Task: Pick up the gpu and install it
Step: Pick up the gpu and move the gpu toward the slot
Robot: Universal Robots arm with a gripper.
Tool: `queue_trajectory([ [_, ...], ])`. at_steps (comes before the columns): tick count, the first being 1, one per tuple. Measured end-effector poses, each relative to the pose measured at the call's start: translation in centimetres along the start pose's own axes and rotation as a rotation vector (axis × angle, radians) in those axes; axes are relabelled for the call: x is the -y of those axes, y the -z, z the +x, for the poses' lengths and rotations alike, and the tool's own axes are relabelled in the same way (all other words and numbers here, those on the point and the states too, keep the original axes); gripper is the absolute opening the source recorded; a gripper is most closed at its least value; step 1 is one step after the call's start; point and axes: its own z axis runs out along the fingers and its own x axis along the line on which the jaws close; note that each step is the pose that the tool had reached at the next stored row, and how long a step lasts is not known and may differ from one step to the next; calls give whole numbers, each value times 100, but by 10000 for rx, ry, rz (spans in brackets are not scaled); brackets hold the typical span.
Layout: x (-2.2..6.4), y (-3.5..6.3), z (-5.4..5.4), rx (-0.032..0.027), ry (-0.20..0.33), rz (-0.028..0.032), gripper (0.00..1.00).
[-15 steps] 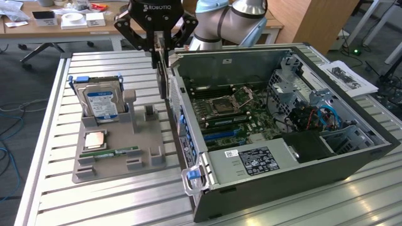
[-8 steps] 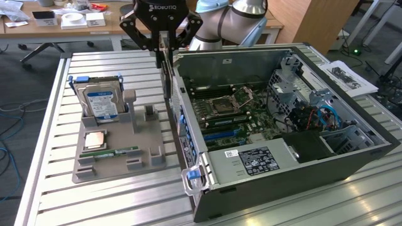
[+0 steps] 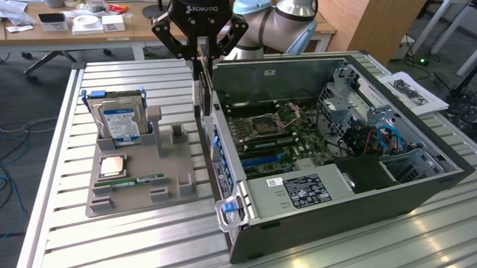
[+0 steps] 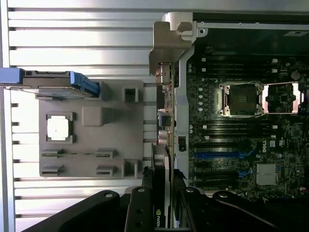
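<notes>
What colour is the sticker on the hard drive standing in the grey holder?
Blue and white; the sticker shows best in the exterior view.

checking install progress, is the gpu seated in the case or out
Out: the gpu hangs on edge in the gripper beside the case wall, not in a motherboard slot.

Claw [image 3: 203,56] black, gpu [image 4: 164,121] dark with pale bracket [image 4: 169,43] — tray [image 3: 130,204] grey, hard drive [image 3: 120,124] silver, blue-labelled.

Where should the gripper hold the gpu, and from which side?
Upper long edge of the gpu, from above, fingers across its two flat faces: it stands on edge, thin and upright. Stay off the metal bracket end. The gripper holds it that way now.
</notes>
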Motion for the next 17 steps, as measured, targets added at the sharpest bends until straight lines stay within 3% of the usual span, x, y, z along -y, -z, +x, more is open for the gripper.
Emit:
queue_trajectory([
  [8, -5, -3, -116, -1, 1, -1, 27],
  [17, -18, -10, -362, 0, -1, -8, 27],
])
